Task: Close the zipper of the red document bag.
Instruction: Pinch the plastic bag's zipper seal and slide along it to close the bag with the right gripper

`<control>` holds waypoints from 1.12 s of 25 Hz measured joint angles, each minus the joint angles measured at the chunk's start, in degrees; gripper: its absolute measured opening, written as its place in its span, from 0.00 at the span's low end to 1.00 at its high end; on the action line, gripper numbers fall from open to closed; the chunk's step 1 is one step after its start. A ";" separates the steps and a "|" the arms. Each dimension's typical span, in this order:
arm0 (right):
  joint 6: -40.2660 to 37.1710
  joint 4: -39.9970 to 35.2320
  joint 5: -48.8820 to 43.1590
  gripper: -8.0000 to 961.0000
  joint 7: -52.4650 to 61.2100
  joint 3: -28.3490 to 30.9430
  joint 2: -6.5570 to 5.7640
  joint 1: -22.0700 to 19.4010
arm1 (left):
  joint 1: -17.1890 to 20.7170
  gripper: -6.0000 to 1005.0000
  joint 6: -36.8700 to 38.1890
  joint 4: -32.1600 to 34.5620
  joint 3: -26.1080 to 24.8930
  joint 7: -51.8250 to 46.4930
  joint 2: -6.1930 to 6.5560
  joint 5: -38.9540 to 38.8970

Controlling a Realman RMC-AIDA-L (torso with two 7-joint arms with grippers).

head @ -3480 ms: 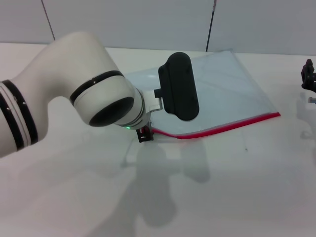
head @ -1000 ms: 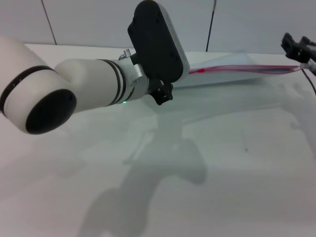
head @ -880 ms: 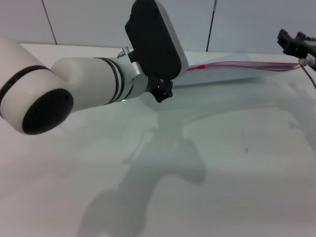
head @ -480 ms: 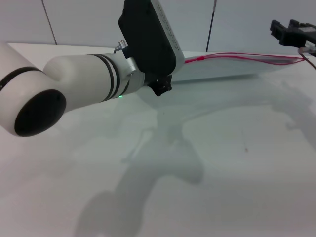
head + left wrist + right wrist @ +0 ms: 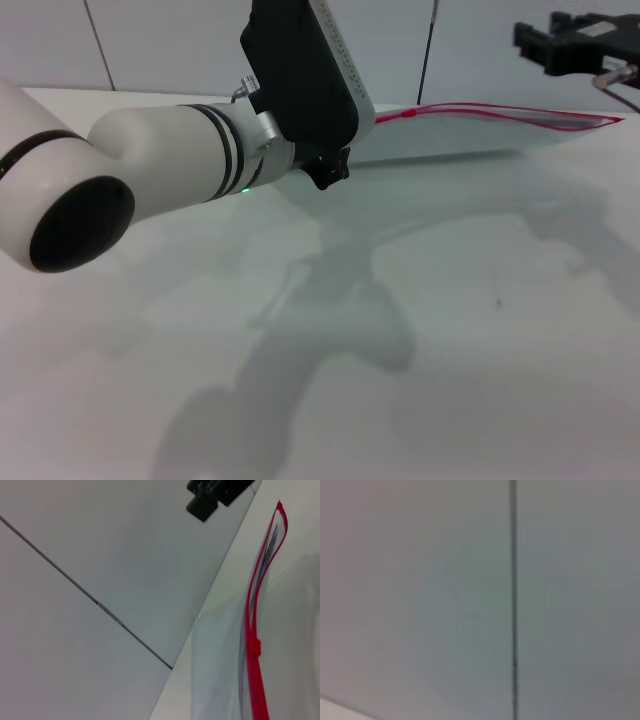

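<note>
The red document bag now stands lifted off the table, its zipper edge raised, no longer flat. The right gripper sits higher and farther left than before

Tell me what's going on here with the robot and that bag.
The robot is working on closing the bag's zipper. The left gripper is at the bag's near end, with the red edge raised off the table. The right gripper hovers above the far end, apart from it. The slider sits partway along, and the far stretch gapes open.
</note>
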 joint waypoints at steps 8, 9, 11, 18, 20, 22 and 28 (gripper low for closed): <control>-10.71 -4.32 1.68 0.49 -14.44 0.15 -0.05 0.04 | 0.28 0.06 -0.42 -0.41 -0.73 1.13 -0.02 -0.09; -11.87 -5.00 1.50 0.49 -15.79 0.06 -0.05 -0.02 | 0.30 0.06 -0.48 -0.56 -0.74 1.13 -0.01 -0.09; -14.19 -6.24 1.22 0.49 -18.94 -0.53 0.00 -0.17 | 0.30 0.06 -0.63 -0.92 -0.79 1.15 -0.01 -0.09; -15.93 -9.92 -5.60 0.49 -22.08 -6.30 0.16 -0.48 | 0.21 0.06 -0.78 -1.59 -1.07 1.27 0.08 -0.09; -15.05 -10.42 -7.50 0.49 -22.11 -8.07 0.20 -0.53 | 0.31 0.06 -0.79 -2.09 -1.08 1.28 0.08 -0.09; -12.91 -10.82 -9.04 0.49 -22.30 -10.16 0.23 -0.95 | 0.48 0.06 -0.80 -2.60 -1.08 1.29 0.09 -0.09; -3.11 -14.61 -13.05 0.49 -22.77 -17.11 0.24 -4.62 | 0.51 0.06 -1.19 -3.21 -1.07 1.37 0.09 -0.09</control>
